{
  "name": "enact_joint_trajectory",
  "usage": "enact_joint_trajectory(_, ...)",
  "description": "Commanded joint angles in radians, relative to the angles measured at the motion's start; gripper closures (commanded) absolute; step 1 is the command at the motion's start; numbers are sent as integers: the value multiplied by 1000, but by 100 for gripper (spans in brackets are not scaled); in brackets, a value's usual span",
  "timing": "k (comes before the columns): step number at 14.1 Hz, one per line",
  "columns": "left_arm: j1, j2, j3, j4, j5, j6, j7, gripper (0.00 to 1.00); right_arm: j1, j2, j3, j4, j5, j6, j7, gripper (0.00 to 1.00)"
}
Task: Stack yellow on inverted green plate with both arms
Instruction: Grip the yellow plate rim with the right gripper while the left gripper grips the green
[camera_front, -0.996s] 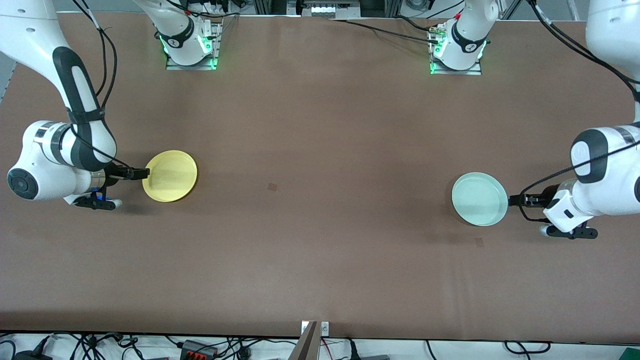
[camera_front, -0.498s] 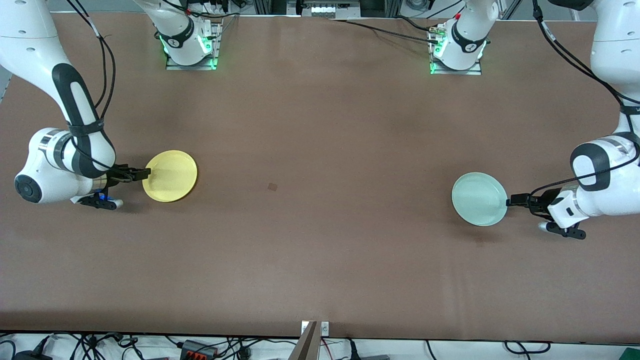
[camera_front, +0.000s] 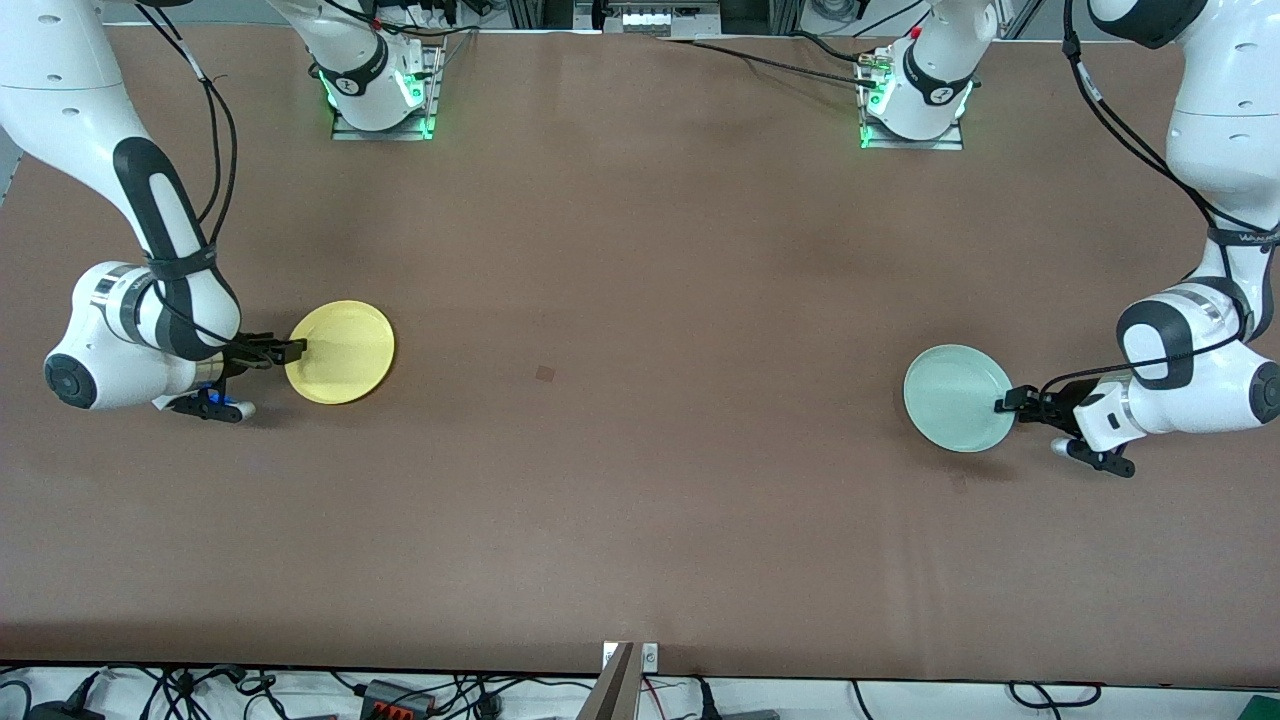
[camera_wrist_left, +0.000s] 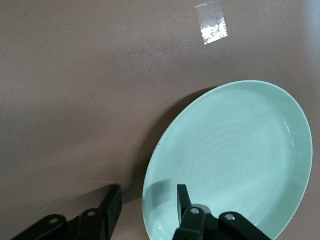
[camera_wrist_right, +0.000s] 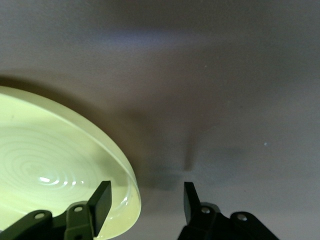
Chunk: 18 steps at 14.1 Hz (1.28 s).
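The yellow plate (camera_front: 340, 352) lies open side up on the table toward the right arm's end. My right gripper (camera_front: 296, 350) is open at its rim, one finger over the plate's inside and one outside it; the right wrist view shows the plate (camera_wrist_right: 50, 165) and this gripper (camera_wrist_right: 146, 192) straddling the rim. The green plate (camera_front: 955, 398) lies open side up toward the left arm's end. My left gripper (camera_front: 1003, 402) is open and straddles its rim, as the left wrist view shows of the plate (camera_wrist_left: 235, 160) and the gripper (camera_wrist_left: 147, 195).
A small dark tape patch (camera_front: 545, 373) lies on the brown table between the plates, and a clear tape patch (camera_wrist_left: 211, 30) shows near the green plate. The arm bases (camera_front: 380, 90) stand along the table's edge farthest from the front camera.
Both grippers have slid toward their plates. The left gripper's fingers now reach over the green plate's rim, and the right gripper has edged a little farther onto the yellow plate's rim.
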Motion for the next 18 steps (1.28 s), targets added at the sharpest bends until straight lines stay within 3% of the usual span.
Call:
enact_joint_trajectory(1, 3, 3, -8, 2, -27, 8, 47, 87, -5, 7, 10, 14, 11, -3, -18, 61)
enact_joint_trajectory(3, 2, 13, -8, 14, -27, 19, 47, 93, -1, 7, 11, 14, 11, -11, -18, 88)
enact_joint_trajectory(4, 0, 16, -8, 14, -27, 39, 47, 96, -2, 7, 11, 14, 11, -12, -18, 97)
enact_joint_trajectory(5, -4, 29, -8, 19, -25, 54, 46, 99, -2, 7, 11, 14, 11, -12, -18, 100)
enact_joint_trajectory(7, -24, 26, -10, 69, -14, 48, 41, 99, -4, 8, 11, 16, 11, -3, -19, 100)
enact_joint_trajectory(12, -99, -36, 3, 86, 24, 44, 7, 99, 1, 2, 13, 26, 9, -15, -25, 100)
enact_joint_trajectory(18, -256, -143, -4, 105, 412, 42, -325, 99, 27, -13, 33, 247, 9, -238, -58, 100)
